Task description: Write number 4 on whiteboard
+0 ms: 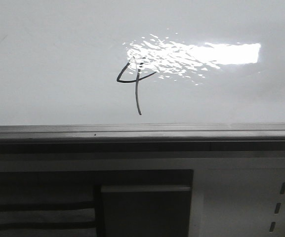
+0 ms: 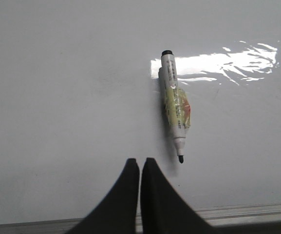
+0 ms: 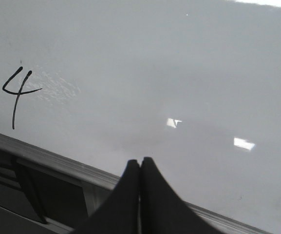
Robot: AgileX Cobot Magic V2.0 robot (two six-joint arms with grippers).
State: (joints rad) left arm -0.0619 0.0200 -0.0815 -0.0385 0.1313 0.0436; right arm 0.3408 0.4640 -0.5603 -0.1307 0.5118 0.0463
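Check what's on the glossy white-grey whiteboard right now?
On the glossy white-grey whiteboard: a thin black hand-drawn 4 and an uncapped white marker pen. Glare washes over the 4's top.

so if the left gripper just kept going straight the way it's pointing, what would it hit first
Probably the bare whiteboard. The left gripper is shut, and the marker lies just off to one side of its line, though depth is hard to judge.

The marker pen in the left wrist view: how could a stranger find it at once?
Look at the large glossy white-grey whiteboard. Beside its bright light reflection lies a slim white marker pen, uncapped, with black ends and a yellowish label. It is the only loose object there, just beyond the shut left gripper.
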